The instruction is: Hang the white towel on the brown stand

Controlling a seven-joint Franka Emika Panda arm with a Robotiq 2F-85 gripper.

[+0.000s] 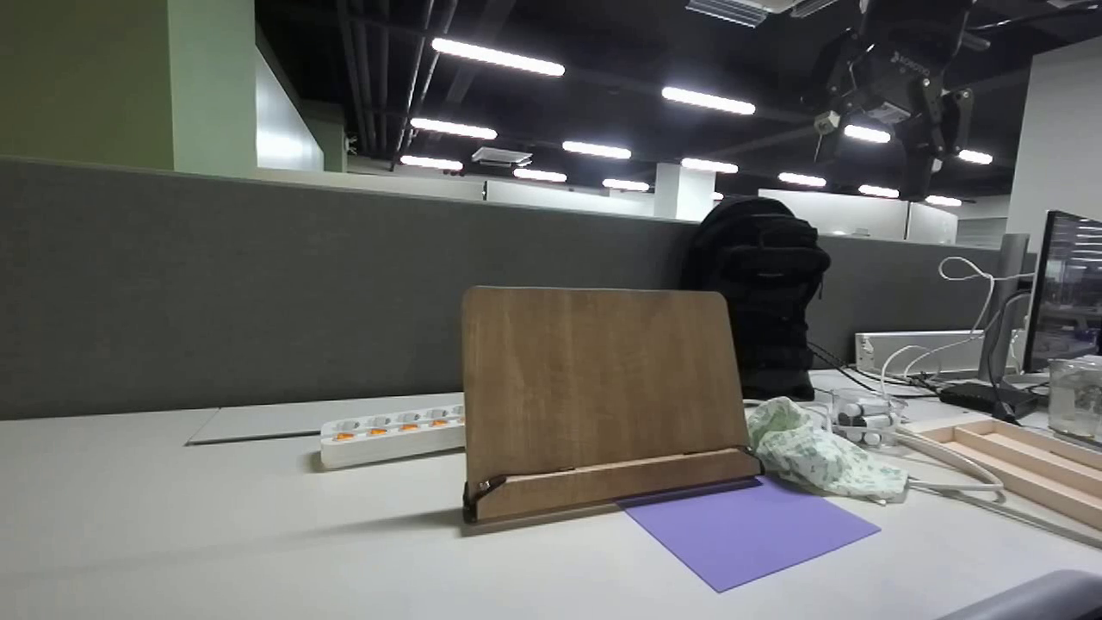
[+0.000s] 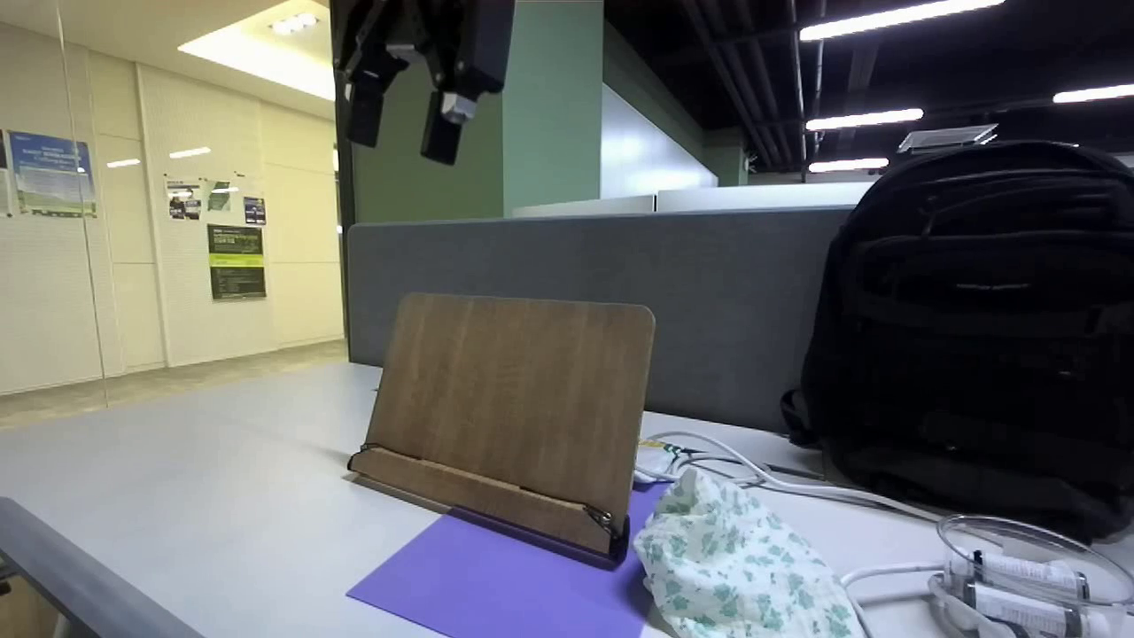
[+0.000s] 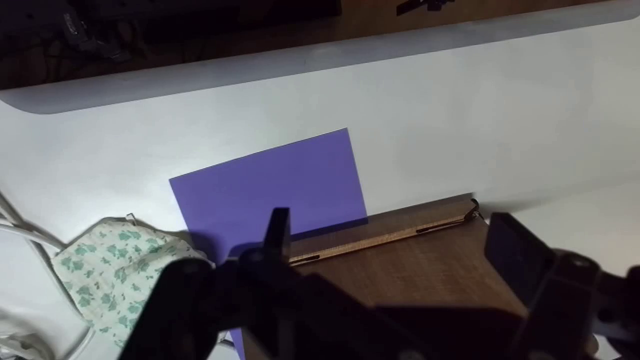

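The white towel, a crumpled whitish cloth with pale-green leaf print, lies on the table beside the brown stand in both exterior views and at lower left in the wrist view. The brown stand, a tilted wooden board with a bottom ledge, stands upright in both exterior views; its ledge and board show between the fingers in the wrist view. Nothing hangs on it. My gripper is open and empty, high above the table; it also shows in the other views.
A flat purple sheet lies partly under the stand. A power strip is behind it. A black backpack leans on the grey partition. A clear container of small bottles, white cables, a wooden tray and a monitor stand near the towel's side.
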